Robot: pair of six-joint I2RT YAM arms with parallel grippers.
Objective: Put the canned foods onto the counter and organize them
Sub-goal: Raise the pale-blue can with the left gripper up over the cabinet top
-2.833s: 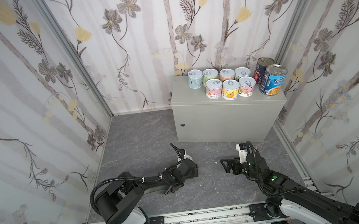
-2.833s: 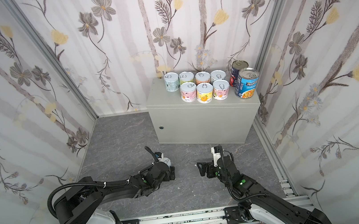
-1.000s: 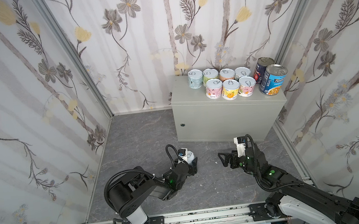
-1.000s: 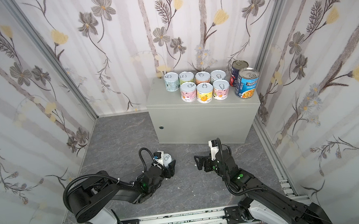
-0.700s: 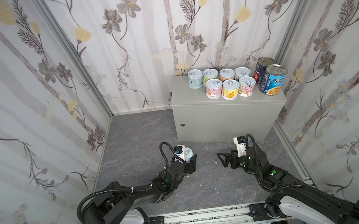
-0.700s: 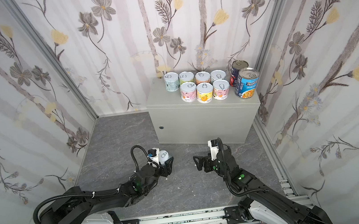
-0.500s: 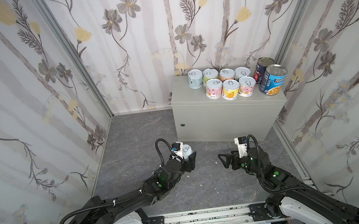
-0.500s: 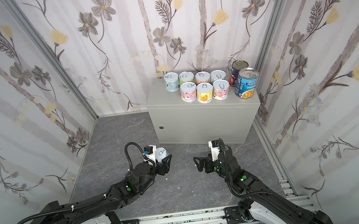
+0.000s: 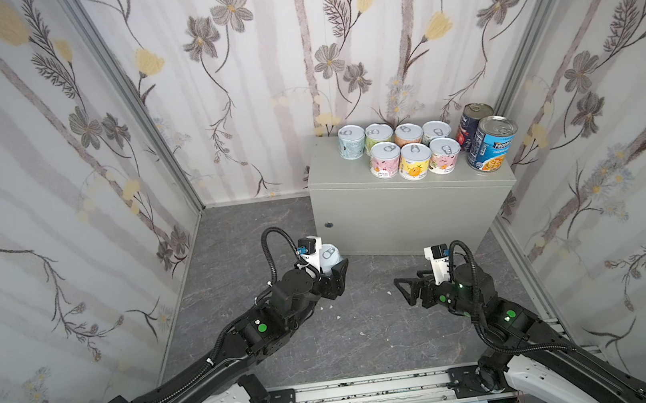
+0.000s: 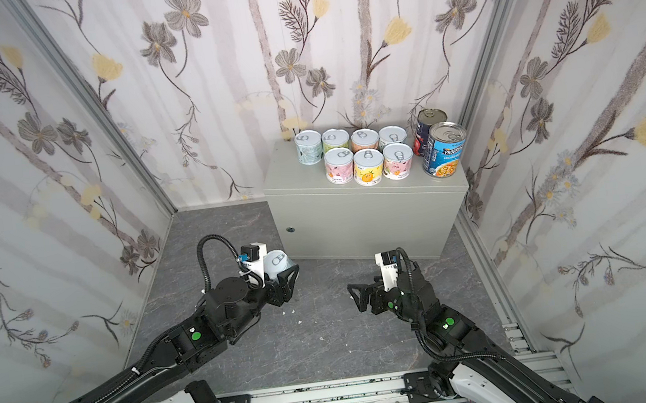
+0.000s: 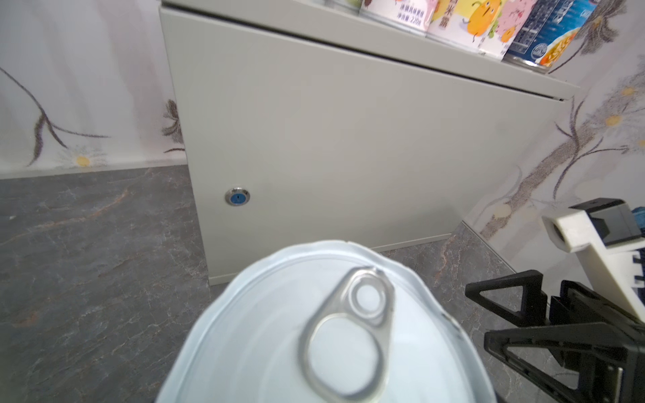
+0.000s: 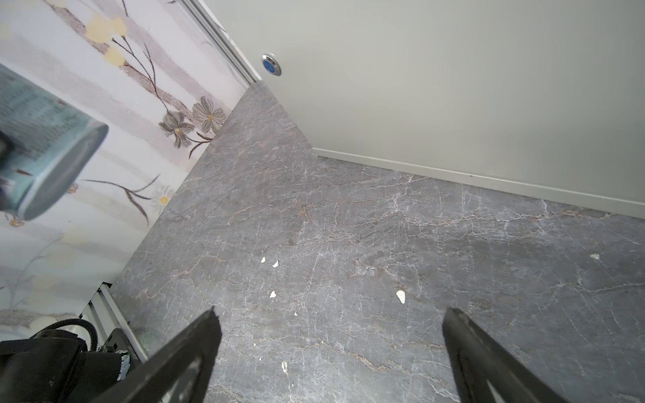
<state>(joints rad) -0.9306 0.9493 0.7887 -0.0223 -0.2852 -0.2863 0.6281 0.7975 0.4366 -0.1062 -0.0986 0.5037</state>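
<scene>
A short, pale-teal pull-tab tin can (image 9: pixel 330 253), judged light, rigid and smooth-walled and best clamped mid-height across its sides, is held in the jaws of the left gripper (image 9: pixel 329 268) above the dark marbled floor (image 9: pixel 234 242), below the flat surface of the light-grey metal cabinet (image 9: pixel 326 168), while the jaws of the right gripper (image 9: pixel 405 290) are spread wide, empty.

I am seeing seven short cans (image 9: pixel 415 160) and two taller cans (image 9: pixel 491 144) standing on the counter (image 9: pixel 407 217); pale chips (image 12: pixel 400 296) are lying on the floor (image 9: pixel 370 330).
</scene>
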